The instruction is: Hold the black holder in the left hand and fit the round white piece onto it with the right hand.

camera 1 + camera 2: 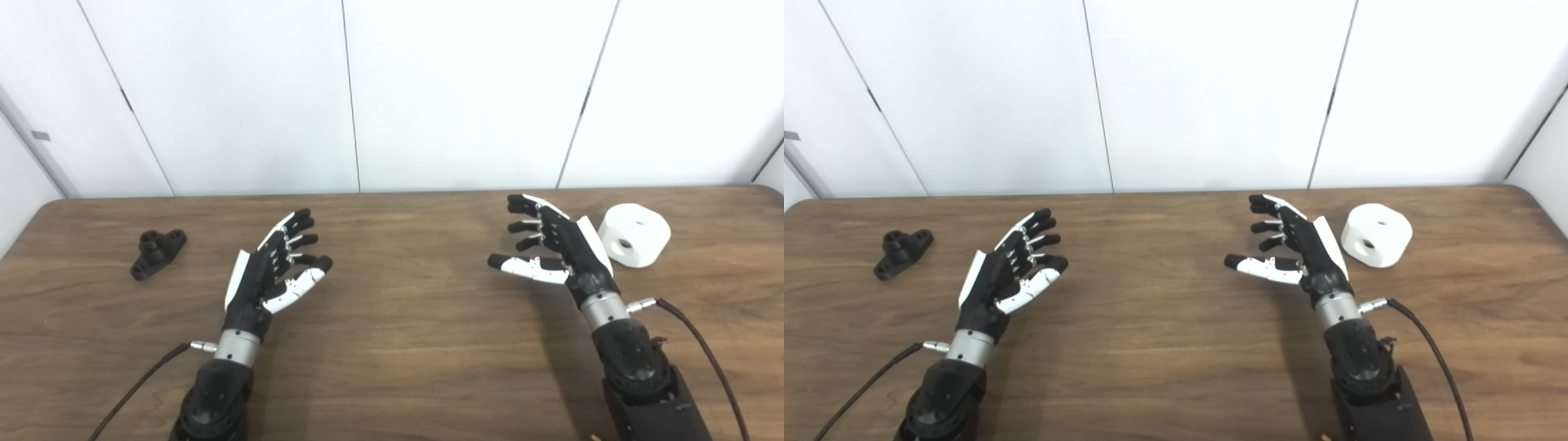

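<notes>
Both hands' fingers [294,236] spread — holding nothing.

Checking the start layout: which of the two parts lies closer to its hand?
The round white piece, just beside the right hand; the black holder lies farther from the left hand.

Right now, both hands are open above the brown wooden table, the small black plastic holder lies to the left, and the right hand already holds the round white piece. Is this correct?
Not quite. The right hand is open and holds nothing; the round white piece rests on the brown wooden table beside it, as the left eye view shows. The left hand is open too, and the small black plastic holder lies to the left.
</notes>
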